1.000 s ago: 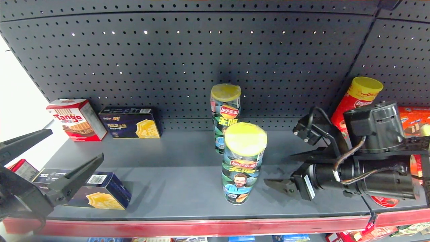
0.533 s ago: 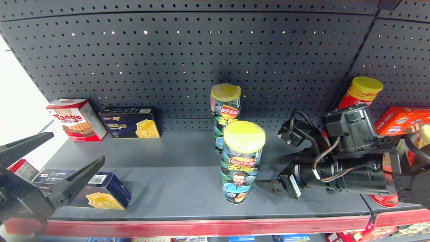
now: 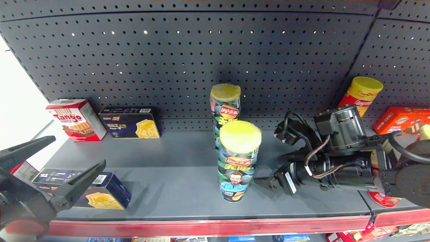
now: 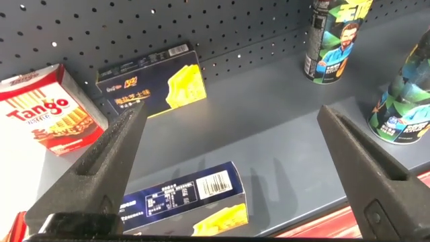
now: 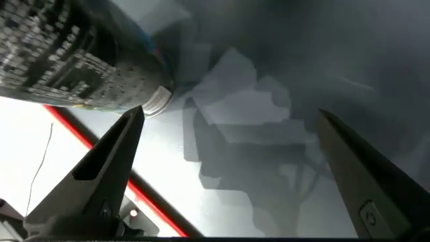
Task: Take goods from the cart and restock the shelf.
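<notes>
- Shelf (image 3: 174,168): dark grey deck with a red front edge, backed by pegboard (image 3: 188,60).
- Front can (image 3: 239,161): yellow lid, stood on its base near the middle of the shelf, towards the front edge. Also seen from the left wrist (image 4: 403,101) and the right wrist (image 5: 74,60).
- Back can (image 3: 225,107): same print and lid, stood directly behind the front can, close to the pegboard; the two are seen overlapping, so contact cannot be told.
- Right gripper (image 3: 272,168): held low over the shelf just to the right of the front can, pointed at it. Fingers are spread wide (image 5: 230,113) and nothing is gripped; the can is seen outside the gap, by one fingertip.
- Left gripper (image 3: 79,150): held at the shelf's left front corner, fingers spread wide (image 4: 232,109), nothing between them.
- Front blue box (image 3: 97,191): laid flat by the front edge, under the left gripper.
- Back blue box (image 3: 130,122) and wafer box (image 3: 76,118): set side by side at the back left.
- Red can (image 3: 359,94): yellow lid, stood upright by the pegboard at far right, beside an orange box (image 3: 401,119).
</notes>
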Available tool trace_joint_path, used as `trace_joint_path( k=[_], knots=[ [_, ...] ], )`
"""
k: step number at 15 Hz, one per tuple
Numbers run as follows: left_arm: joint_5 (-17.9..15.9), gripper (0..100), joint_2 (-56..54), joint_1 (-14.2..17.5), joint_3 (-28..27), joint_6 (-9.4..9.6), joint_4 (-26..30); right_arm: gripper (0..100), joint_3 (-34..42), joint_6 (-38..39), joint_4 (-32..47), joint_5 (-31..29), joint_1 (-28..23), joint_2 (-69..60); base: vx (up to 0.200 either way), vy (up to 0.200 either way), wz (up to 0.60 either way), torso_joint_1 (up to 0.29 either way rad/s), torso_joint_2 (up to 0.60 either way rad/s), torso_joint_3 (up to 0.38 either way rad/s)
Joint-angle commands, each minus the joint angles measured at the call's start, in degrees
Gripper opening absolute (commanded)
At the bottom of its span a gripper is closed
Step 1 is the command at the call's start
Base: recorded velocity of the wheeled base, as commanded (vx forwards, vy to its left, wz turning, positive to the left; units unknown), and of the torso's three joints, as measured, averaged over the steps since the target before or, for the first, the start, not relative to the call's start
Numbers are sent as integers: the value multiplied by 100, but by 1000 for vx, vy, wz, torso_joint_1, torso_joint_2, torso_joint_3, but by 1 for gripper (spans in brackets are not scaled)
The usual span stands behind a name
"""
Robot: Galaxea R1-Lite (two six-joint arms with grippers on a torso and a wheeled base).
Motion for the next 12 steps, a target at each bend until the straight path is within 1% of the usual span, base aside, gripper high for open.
trace_joint_path(
  k=[1, 8, 12],
  knots=[
    [2, 100, 9, 2, 12, -1, -3, 100, -71, 3, -6, -12, -18, -99, 0, 0, 0, 0, 0, 0],
    [2, 100, 0, 10, 12, -27, -3, 100, -281, 3, -15, -12, 166, 138, 0, 0, 0, 0, 0, 0],
    [-6, 100, 0, 10, 21, -27, -3, 100, -299, 3, -15, -12, 166, 155, 0, 0, 0, 0, 0, 0]
  ],
)
